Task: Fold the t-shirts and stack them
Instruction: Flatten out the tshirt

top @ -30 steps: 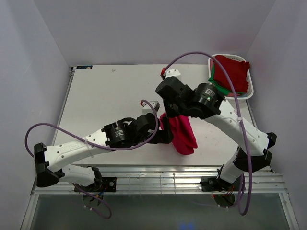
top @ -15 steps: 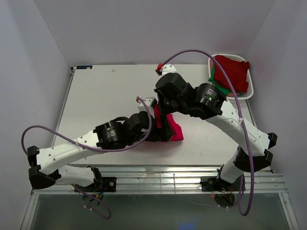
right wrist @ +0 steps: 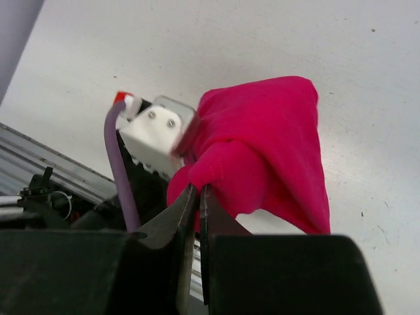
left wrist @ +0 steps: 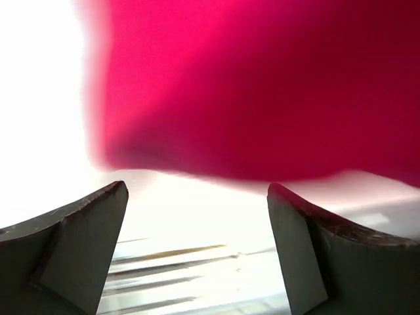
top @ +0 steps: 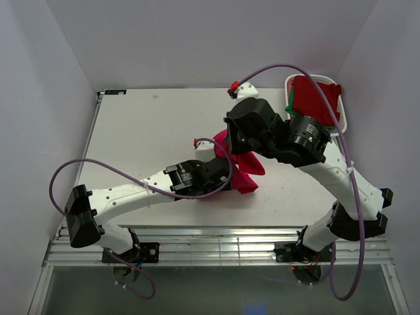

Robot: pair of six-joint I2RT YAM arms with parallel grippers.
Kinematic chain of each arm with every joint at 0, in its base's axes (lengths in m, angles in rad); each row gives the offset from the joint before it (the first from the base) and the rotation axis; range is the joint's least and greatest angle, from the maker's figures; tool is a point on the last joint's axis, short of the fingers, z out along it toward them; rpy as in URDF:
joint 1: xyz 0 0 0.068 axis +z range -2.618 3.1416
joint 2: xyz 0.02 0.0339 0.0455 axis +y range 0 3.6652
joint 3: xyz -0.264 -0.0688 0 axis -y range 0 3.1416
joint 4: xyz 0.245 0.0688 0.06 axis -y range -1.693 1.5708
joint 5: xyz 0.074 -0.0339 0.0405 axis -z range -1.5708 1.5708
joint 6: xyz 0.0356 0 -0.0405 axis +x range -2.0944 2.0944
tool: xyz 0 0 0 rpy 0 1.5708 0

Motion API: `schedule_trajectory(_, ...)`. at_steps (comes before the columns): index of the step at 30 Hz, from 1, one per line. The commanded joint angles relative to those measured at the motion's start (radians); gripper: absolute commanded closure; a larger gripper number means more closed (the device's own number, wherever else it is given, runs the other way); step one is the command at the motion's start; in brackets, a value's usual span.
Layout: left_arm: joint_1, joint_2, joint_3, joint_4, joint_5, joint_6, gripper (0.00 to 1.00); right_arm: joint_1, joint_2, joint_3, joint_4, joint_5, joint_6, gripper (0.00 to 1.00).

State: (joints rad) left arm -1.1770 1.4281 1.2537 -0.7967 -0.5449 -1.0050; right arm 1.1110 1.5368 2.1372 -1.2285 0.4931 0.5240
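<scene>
So the right gripper [right wrist: 197, 191] has its jaws pinched tight together on a bunched fold of the crimson t-shirt [right wrist: 269, 144]. In the right wrist view you can see the cloth gathered into a little knot right at the fingertips, and the rest of it spreads away from there in a lumpy tent shape down to the white table [top: 144, 138]. The left gripper [left wrist: 197, 189] is the opposite, with its jaws spread wide and nothing between them. In its own camera the shirt is a big blurry pink-red mass filling the upper part of the picture, just past the fingertips, with its lower edge sitting a bit above the gap, so it's close but not gripped. From the top camera the shirt is roughly mid-table, slightly toward the right, a crumpled heap partly lifted at the pinched end, with the left arm's wrist tucked in against its left side and the right arm's wrist over its top. It looks bright crimson, plain, soft and wrinkly, not flat anywhere. Off in the far right corner there's a white basket [top: 342, 126] holding a dark red t-shirt [top: 315, 95] with a bit of green t-shirt [top: 290, 107] poking out underneath.
</scene>
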Motion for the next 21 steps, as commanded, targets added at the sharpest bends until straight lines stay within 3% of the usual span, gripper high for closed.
schedule_trajectory(1,0.106,-0.069,0.009,-0.248,-0.159,-0.096,0.02,0.012,-0.076,0.012,0.051,0.021,0.040,0.92)
schedule_trajectory(6,0.333,-0.221,-0.062,-0.242,-0.182,-0.047,0.02,0.012,-0.121,-0.036,0.006,0.051,0.071,0.92)
schedule_trajectory(11,0.361,-0.253,-0.022,-0.240,-0.208,0.011,0.02,0.012,-0.141,-0.152,-0.029,0.064,0.108,0.91)
schedule_trajectory(16,0.361,-0.230,-0.025,-0.204,-0.098,0.028,0.02,0.006,-0.130,-0.324,-0.052,0.129,0.140,0.91)
schedule_trajectory(21,0.359,-0.288,-0.102,-0.014,0.051,0.139,0.03,-0.069,-0.090,-0.402,-0.066,0.196,0.157,0.91)
